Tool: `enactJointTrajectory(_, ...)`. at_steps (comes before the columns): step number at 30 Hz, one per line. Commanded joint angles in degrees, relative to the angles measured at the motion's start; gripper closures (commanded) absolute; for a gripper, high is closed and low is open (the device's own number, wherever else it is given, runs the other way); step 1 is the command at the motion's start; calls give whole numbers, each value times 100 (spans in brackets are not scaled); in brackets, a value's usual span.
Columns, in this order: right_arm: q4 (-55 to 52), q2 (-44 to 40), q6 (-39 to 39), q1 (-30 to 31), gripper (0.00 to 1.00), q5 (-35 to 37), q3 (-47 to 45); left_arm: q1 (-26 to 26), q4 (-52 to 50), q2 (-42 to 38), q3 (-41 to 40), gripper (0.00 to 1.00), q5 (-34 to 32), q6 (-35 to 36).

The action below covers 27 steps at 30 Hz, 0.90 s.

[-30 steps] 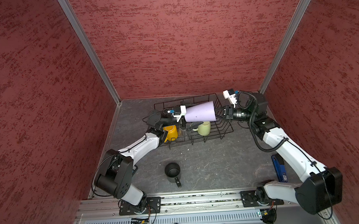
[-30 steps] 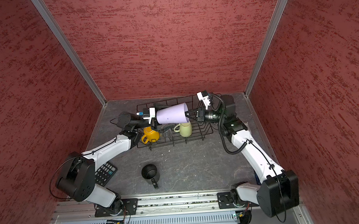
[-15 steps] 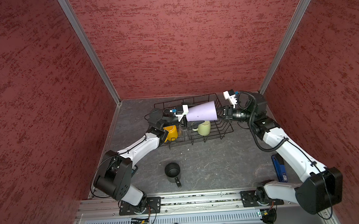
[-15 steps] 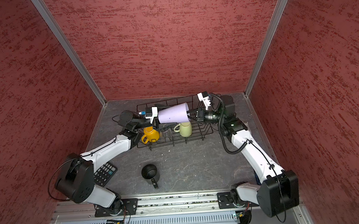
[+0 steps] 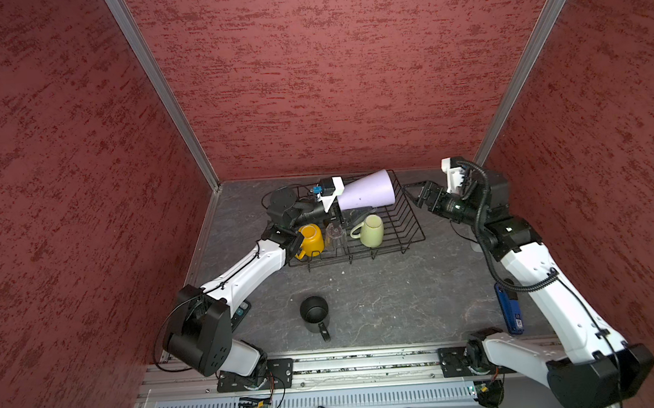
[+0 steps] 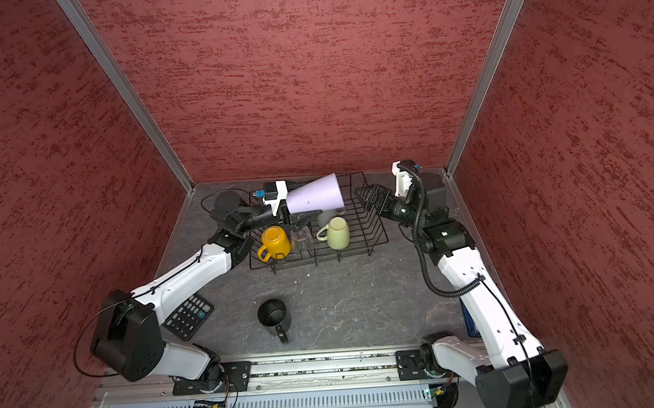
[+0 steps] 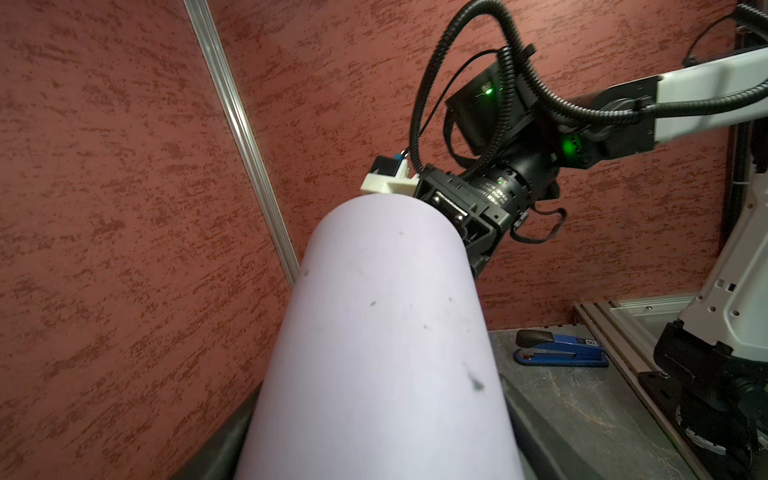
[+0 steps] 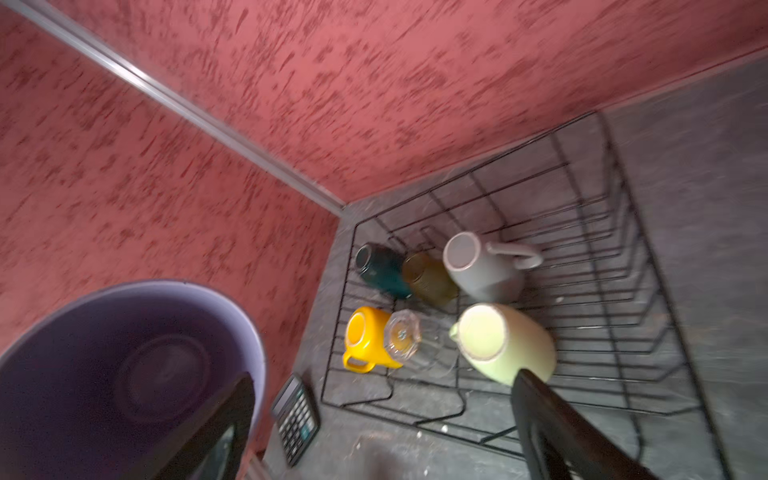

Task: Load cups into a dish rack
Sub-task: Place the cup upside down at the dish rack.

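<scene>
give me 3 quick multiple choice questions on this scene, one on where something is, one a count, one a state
1. Where is the black mug?
A) on the table, in front of the rack
B) in the rack
C) on the calculator

2. How many cups sit in the rack?
A) four
B) eight
C) six

3. How does the right tool stand to the tumbler?
A) shut on it
B) open, apart from it
C) shut, resting on top of it

Answers:
1 A: a top view shows it upright on the table, outside the rack's front rim.
2 C: the right wrist view shows the teal mug, brown glass, grey mug, yellow mug, clear glass and cream mug.
3 B: both top views show its jaws spread, with a gap to the tumbler's mouth.
</scene>
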Motion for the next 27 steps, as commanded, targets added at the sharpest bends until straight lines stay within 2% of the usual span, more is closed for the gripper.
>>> enactJointTrajectory(1,-500,-196,-523,-15,1,1759,112,58,-1347,164,634,90,-532,-329)
enactJointTrajectory(5,-690,-203,-789,-19,1,2170,121,151,-2506,560,1543,91,-727,-682)
enactJointTrajectory(10,-841,-221,-961,-18,1,2249,85,166,-3968,1287,2790,93,-780,-897)
enactJointTrajectory(15,-912,-282,-1058,-18,1,2208,1,133,-4943,2015,3843,93,-911,-1116)
enactJointTrajectory(21,-966,-351,-1146,-21,1,2096,-150,-142,-6595,3011,5411,93,-1378,-890)
enactJointTrajectory(27,-974,-429,-1200,-15,1,1943,-244,-587,-8138,4050,7131,93,-2239,-463)
